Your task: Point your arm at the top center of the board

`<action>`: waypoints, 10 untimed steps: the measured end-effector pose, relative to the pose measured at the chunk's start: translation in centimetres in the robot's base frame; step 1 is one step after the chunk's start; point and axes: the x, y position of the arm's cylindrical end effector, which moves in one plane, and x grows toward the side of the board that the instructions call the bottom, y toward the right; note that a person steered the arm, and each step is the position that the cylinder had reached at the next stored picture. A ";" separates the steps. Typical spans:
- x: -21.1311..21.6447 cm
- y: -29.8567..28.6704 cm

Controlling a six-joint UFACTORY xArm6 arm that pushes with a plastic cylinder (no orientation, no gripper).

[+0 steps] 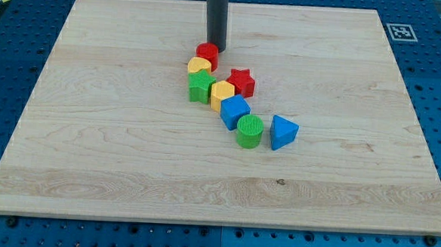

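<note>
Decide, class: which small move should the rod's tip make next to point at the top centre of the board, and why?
Probably a short slide straight toward the view's top. My tip already sits near the board's horizontal middle, right behind the red cylinder that heads the block chain, with bare wood beyond it, so moving away disturbs nothing.
</note>
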 end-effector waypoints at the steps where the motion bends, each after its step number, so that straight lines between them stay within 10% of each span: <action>1: -0.1 0.0; 8: -0.5 0.0; 10: -10.7 4.3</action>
